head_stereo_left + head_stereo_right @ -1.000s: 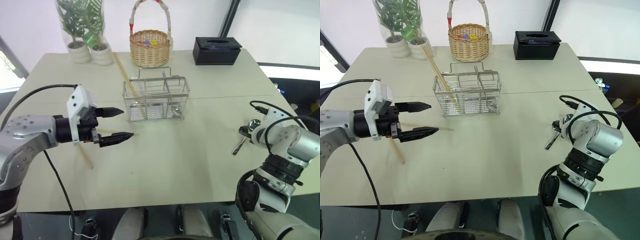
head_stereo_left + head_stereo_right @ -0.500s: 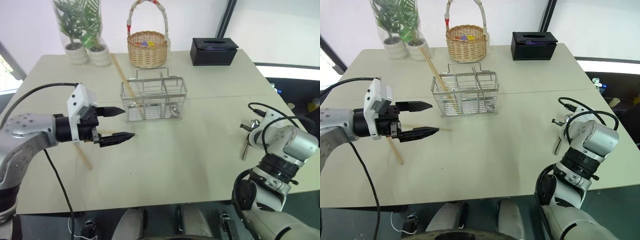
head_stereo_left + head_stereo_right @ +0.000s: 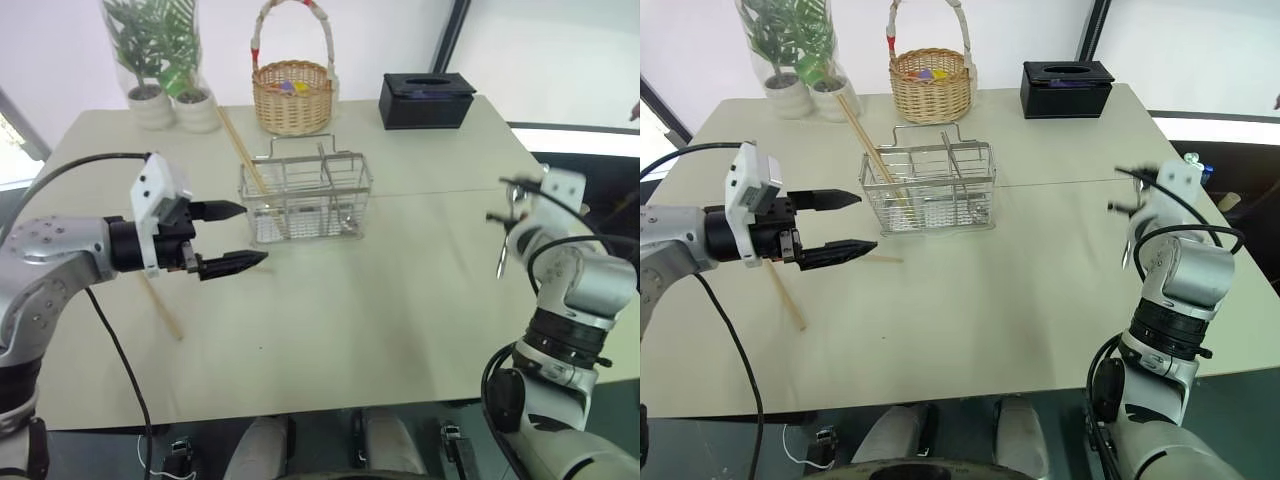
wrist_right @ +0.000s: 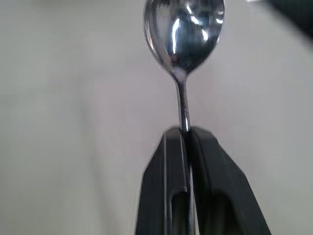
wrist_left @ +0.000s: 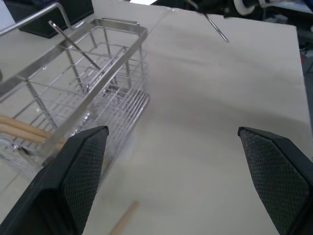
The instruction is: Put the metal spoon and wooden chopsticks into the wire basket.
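My right gripper [image 4: 185,134] is clamped on the thin handle of the metal spoon [image 4: 185,29], bowl out past the fingertips. Spoon is clear of the table [image 3: 400,290], held up in the air, handle hanging down below the grip in the head views.

Landmark: the wire basket [image 3: 305,195]. From it, the spoon lies well apart toward my right side, across open tabletop; the carry must run leftward and slightly away from me to get above the basket rim. Spoon's long axis is near upright, so I judge it could drop in handle-first with little turning.

My left gripper [image 3: 228,237] hangs with fingers spread wide and empty, just beside the basket's near-left corner, much nearer to it than the right.

The wooden chopsticks: two [image 3: 242,150] already lean in the basket's left compartment, sticking out beyond its far-left corner. The other [image 3: 160,305] two lie flat on the table, near-left of the basket, below my left gripper.

Pale, matte tabletop. Behind the basket: wicker basket [image 3: 293,95], black box [image 3: 427,100], potted plants [image 3: 170,70].
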